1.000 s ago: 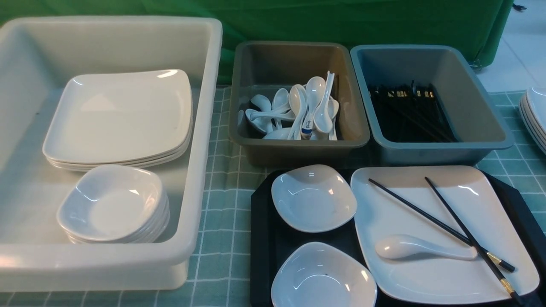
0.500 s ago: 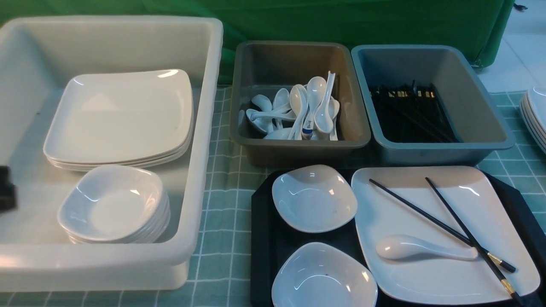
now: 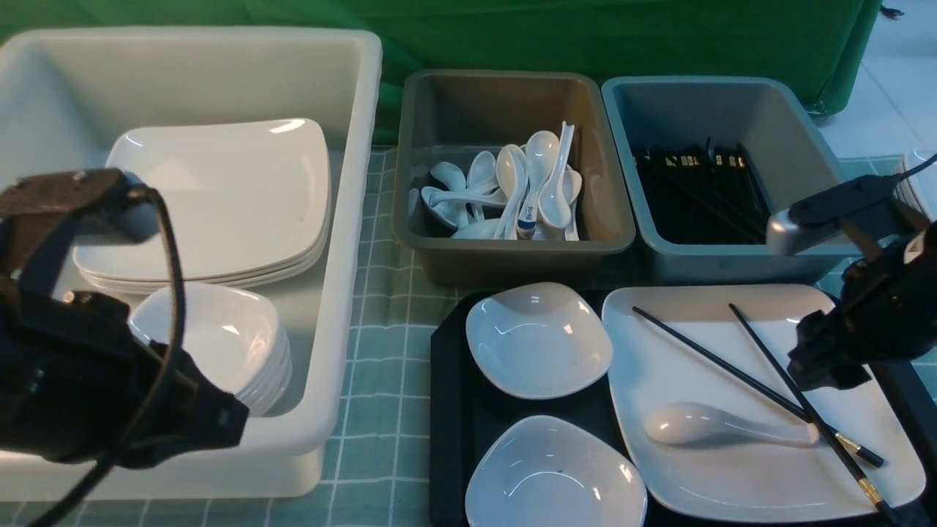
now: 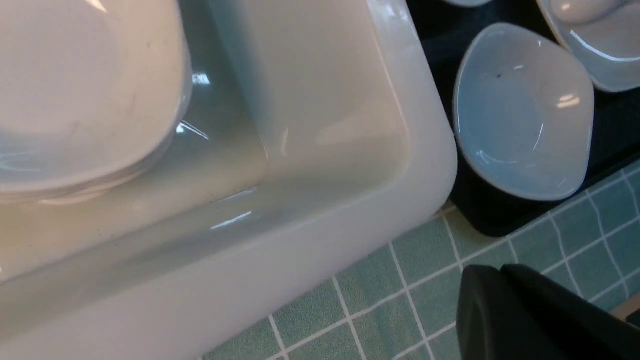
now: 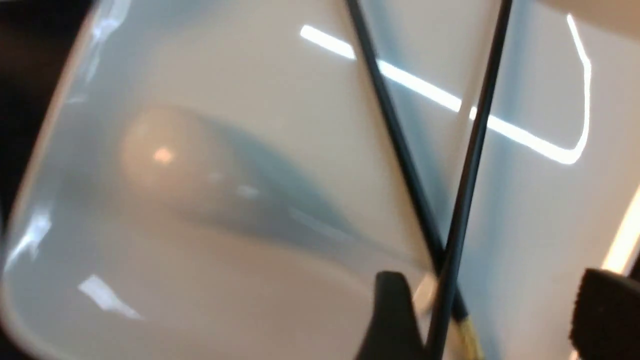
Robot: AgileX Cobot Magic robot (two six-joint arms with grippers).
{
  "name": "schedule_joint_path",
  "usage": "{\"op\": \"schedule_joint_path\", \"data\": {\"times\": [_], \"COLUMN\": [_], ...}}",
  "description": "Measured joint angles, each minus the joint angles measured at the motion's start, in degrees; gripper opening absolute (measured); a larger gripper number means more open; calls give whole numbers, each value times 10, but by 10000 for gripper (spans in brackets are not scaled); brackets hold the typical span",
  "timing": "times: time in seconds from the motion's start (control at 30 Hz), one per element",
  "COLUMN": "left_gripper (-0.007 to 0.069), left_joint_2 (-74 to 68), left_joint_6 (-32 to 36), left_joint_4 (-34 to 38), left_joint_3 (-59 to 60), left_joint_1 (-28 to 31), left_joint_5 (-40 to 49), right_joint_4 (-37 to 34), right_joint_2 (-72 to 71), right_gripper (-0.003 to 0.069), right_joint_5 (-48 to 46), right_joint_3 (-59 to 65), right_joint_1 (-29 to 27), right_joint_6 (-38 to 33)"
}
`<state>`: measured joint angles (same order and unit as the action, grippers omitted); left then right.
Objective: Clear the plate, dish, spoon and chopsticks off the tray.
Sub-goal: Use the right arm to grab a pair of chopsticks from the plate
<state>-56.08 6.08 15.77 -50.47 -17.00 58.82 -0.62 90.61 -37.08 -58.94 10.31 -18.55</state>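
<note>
The right gripper (image 5: pixel 492 280) stands open above the right part of the plate (image 3: pixel 732 476), its fingers spread on either side of the chopsticks (image 3: pixel 779 362) and nothing between them in a grip; the chopsticks cross near their gold bands, thick ends towards the plate's near right corner, thin ends towards its far edge; just beside the crossing is the handle tip of the soup spoon (image 3: pixel 684 424), whose bowl points to the plate's left edge and seems, as far as the blurred wrist view allows, to lie face down.

The plate fills the right part of the tray (image 3: pixel 446 410); one small dish (image 3: pixel 538 344) sits by the tray's far left corner, the second dish (image 3: pixel 556 479) nearer along the left edge; the left gripper (image 4: pixel 500 272) is closed and empty, over the near side of the white tub (image 3: pixel 351 256).

The step in hand looks like taking up the chopsticks, with all the tableware yet to be cleared; the next move calls for lowering the right gripper squarely over the crossing and closing on both sticks without catching the spoon handle, then lifting them towards the blue-grey tub (image 3: pixel 739 250), where other chopsticks lie.
</note>
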Motion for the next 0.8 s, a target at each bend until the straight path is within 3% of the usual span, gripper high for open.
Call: {"op": "schedule_joint_path", "data": {"times": [0.17, 0.37, 0.47, 0.67, 0.8], "left_gripper": [0, 0, 0, 0, 0], "left_joint_2": [0, 0, 0, 0, 0], "left_joint_6": [-48, -64, -65, -65, -65], "left_joint_4": [-56, -76, -78, -82, -82], "left_joint_3": [0, 0, 0, 0, 0], "left_joint_1": [-54, -60, -60, -60, -60], "left_joint_5": [-2, -8, -9, -14, -23], "right_joint_4": [10, 15, 14, 12, 15], "right_joint_2": [76, 141, 148, 149, 134], "right_gripper": [530, 524, 462, 94, 76], "right_joint_5": [24, 44, 41, 11, -16], "right_joint_3": [-20, -39, -44, -48, -47], "right_joint_1": [0, 1, 1, 1, 1], "right_joint_6": [6, 52, 61, 64, 65]}}
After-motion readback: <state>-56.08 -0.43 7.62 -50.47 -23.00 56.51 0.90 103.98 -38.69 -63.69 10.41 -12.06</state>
